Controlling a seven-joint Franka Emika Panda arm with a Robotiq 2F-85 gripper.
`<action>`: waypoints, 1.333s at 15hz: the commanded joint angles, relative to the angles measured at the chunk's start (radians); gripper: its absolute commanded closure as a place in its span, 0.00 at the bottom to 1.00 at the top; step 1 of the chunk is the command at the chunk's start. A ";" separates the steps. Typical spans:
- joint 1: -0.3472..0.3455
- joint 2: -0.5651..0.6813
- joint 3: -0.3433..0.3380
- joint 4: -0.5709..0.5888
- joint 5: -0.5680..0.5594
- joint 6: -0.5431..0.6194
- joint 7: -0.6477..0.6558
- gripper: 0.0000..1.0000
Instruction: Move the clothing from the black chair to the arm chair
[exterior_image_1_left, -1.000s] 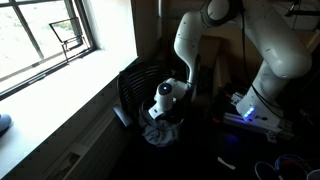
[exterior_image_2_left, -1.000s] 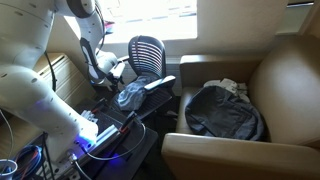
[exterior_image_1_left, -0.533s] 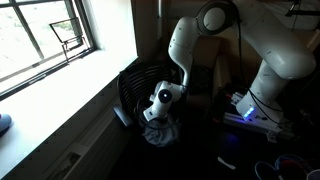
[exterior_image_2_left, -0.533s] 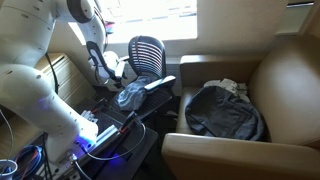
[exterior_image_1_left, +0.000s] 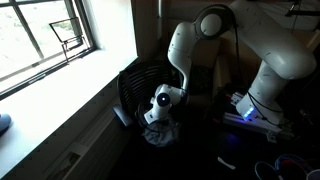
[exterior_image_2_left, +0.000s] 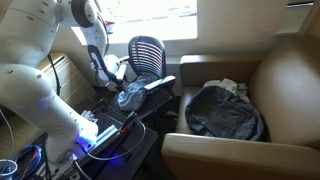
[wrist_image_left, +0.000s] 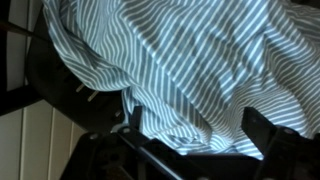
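A blue-and-white striped shirt (wrist_image_left: 190, 60) lies bunched on the seat of the black mesh chair (exterior_image_2_left: 147, 55). It shows in both exterior views (exterior_image_1_left: 160, 132) (exterior_image_2_left: 130, 97). My gripper (wrist_image_left: 195, 135) is open and pressed down onto the shirt. A fold of the cloth lies between the two dark fingers. In both exterior views the gripper (exterior_image_1_left: 161, 108) (exterior_image_2_left: 121, 80) sits right at the top of the pile. The tan arm chair (exterior_image_2_left: 290, 85) stands beside the black chair (exterior_image_1_left: 135, 85).
A dark garment (exterior_image_2_left: 225, 112) with a light piece behind it lies on the arm chair's seat. A window and sill (exterior_image_1_left: 60, 60) run behind the black chair. The robot base with a blue light (exterior_image_2_left: 95, 135) and cables stands close by.
The arm has come down a little and its wrist has turned, bringing the gripper closer onto the shirt. The shirt has not moved.
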 joint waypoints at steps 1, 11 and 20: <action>0.009 0.004 -0.010 0.002 0.017 0.005 -0.011 0.00; 0.012 0.016 -0.011 0.011 0.022 0.004 -0.016 0.69; -0.020 0.006 0.007 0.005 0.044 0.055 -0.018 1.00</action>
